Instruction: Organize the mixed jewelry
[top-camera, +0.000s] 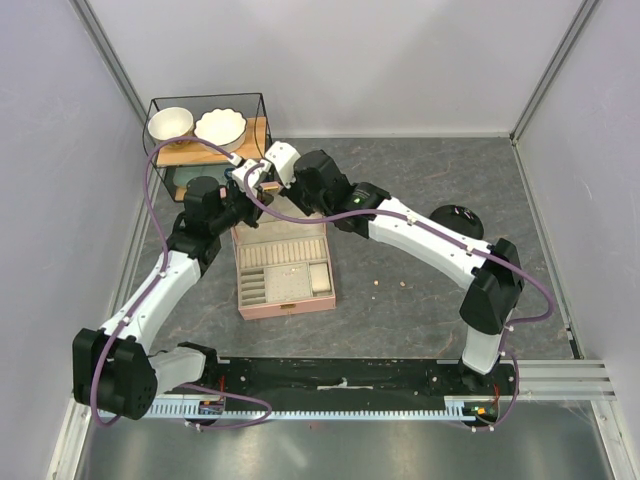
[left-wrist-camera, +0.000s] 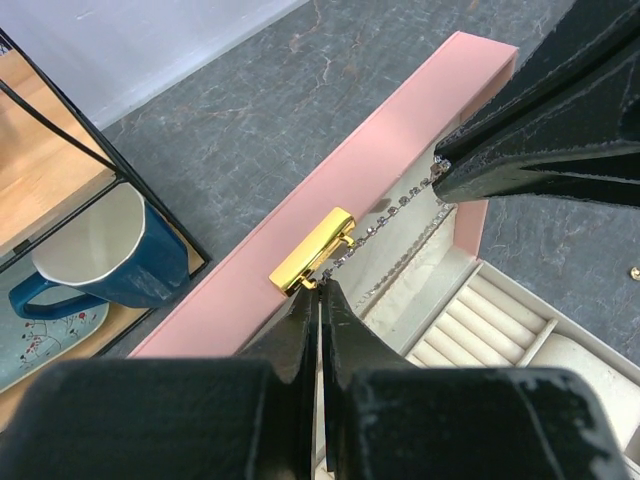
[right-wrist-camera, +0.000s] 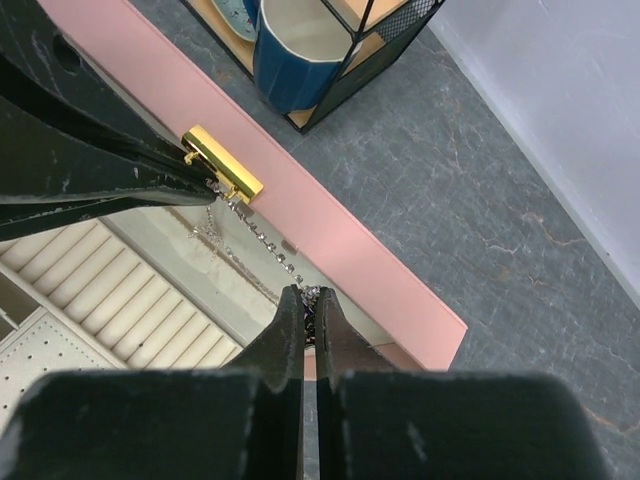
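A thin silvery chain (left-wrist-camera: 385, 214) is stretched between my two grippers over the upright lid of the open pink box (top-camera: 285, 268). My left gripper (left-wrist-camera: 320, 290) is shut on one end of it, beside the lid's gold clasp (left-wrist-camera: 314, 250). My right gripper (right-wrist-camera: 312, 296) is shut on the other end; the chain (right-wrist-camera: 252, 228) runs from it up to the clasp (right-wrist-camera: 222, 162). In the top view both grippers, left (top-camera: 252, 188) and right (top-camera: 270, 185), meet at the lid's top edge. Two tiny pale gold pieces (top-camera: 374, 290) lie on the table right of the box.
A black wire rack (top-camera: 205, 130) with two white bowls stands just behind the box, with a blue mug (left-wrist-camera: 110, 260) on its lower shelf. A black round disc stand (top-camera: 458, 216) sits at the right, partly behind my right arm. White walls enclose the table.
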